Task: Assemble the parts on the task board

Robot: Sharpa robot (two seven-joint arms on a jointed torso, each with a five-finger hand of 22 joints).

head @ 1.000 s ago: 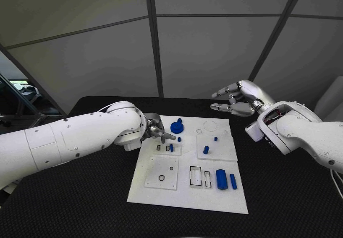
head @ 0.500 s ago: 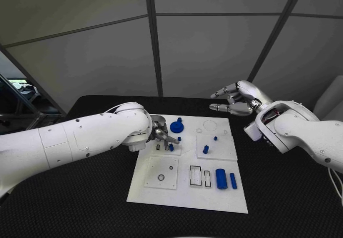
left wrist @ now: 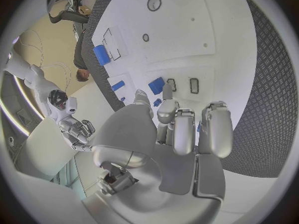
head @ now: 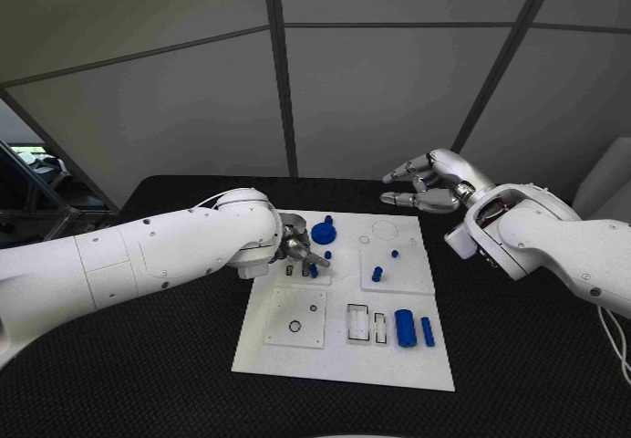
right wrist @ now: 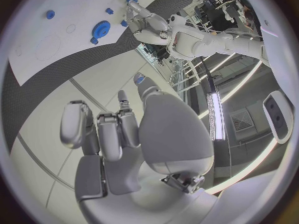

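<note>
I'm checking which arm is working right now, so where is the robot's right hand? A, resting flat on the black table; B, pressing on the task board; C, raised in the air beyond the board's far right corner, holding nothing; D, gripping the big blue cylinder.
C: the right hand hangs above the table past the task board, fingers apart and empty, while the left hand works at the board.

Board at the table's centre
White rectangular task board (head: pixel 345 351) lies mid-table (head: pixel 526 365); blue gear-shaped part (head: pixel 324 234) at its 11 o'clock, two blue cylinders (head: pixel 407 328) at 4 o'clock.
</note>
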